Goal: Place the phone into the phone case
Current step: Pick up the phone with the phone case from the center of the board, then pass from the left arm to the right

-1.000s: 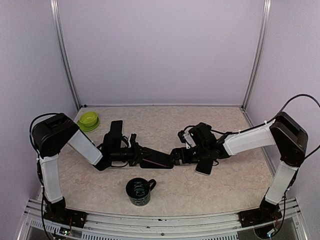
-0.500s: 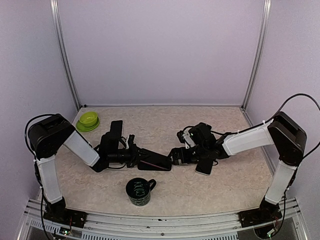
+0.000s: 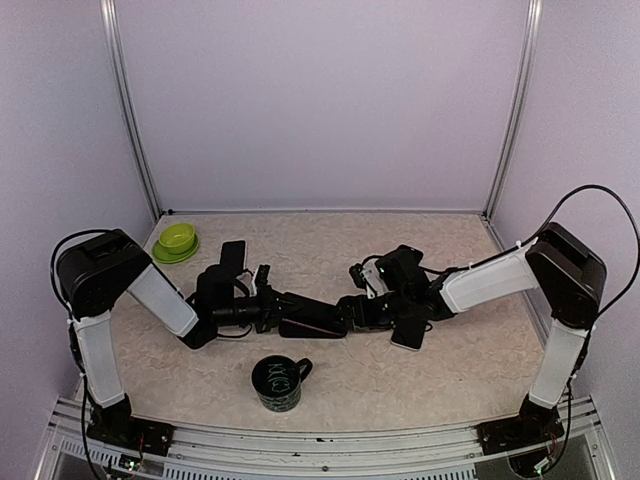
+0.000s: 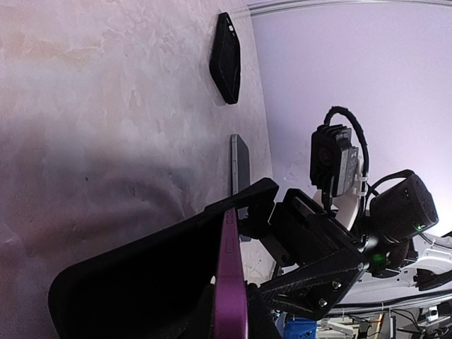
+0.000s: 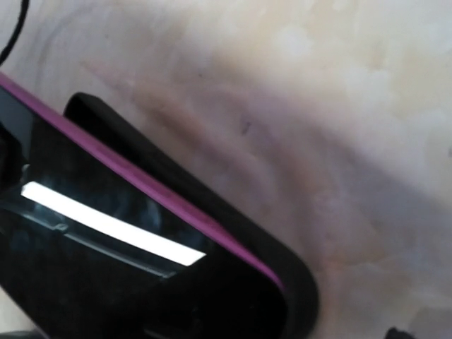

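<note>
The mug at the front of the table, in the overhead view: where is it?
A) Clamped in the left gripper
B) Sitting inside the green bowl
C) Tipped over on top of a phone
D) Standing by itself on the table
D: the dark mug stands upright on the table, its opening facing up, with nothing gripping it.

Beige marbled worktop: green bowl at far-left corner, black mug by near edge, dark phone right of centre, black case lying flat.
</note>
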You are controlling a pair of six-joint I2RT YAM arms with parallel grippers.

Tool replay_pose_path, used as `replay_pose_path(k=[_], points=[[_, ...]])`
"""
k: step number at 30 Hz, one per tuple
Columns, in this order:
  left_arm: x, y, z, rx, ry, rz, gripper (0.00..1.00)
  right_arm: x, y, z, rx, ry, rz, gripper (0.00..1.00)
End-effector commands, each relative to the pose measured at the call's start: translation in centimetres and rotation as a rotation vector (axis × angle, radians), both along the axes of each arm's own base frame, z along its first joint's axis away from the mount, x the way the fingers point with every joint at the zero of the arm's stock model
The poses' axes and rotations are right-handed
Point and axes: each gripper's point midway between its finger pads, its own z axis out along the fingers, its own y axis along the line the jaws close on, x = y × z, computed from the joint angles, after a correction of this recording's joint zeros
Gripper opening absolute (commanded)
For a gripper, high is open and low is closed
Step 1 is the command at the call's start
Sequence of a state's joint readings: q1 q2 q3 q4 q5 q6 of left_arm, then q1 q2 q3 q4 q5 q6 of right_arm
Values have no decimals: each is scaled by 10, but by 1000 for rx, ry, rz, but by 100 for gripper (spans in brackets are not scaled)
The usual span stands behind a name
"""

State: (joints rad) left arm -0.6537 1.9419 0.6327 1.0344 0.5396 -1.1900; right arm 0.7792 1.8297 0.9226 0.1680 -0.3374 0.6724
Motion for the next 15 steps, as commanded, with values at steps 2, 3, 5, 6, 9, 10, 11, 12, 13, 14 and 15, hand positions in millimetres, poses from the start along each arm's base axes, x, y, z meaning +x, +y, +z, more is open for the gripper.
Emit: replay_pose_path(k=[2, 3, 5, 6, 9, 10, 11, 12, 13, 14, 15], points=[[0, -9, 42, -116, -103, -29, 0, -1, 12, 12, 117, 9, 32, 96], [0, -10, 43, -121, -103, -30, 0, -2, 14, 15, 139, 11, 41, 96], [-1, -11, 44, -132, -104, -35, 0, -3, 17, 17, 171, 14, 55, 95], [-1, -11, 45, -138, -104, -37, 0, -4, 18, 18, 185, 15, 60, 95], [-3, -13, 50, -159, -116, -43, 0, -6, 21, 20, 218, 25, 71, 94], [-4, -13, 51, -162, -118, -46, 0, -6, 22, 22, 234, 27, 77, 94], [-4, -14, 51, -163, -120, -49, 0, -7, 22, 24, 251, 30, 80, 93], [-4, -14, 52, -165, -122, -51, 0, -8, 23, 27, 270, 30, 90, 92], [-4, -15, 54, -168, -128, -54, 0, -9, 24, 31, 291, 27, 100, 91], [-5, -15, 55, -169, -131, -57, 0, -10, 25, 35, 311, 25, 107, 91], [-5, -16, 57, -173, -135, -60, 0, -11, 27, 40, 331, 19, 117, 90]])
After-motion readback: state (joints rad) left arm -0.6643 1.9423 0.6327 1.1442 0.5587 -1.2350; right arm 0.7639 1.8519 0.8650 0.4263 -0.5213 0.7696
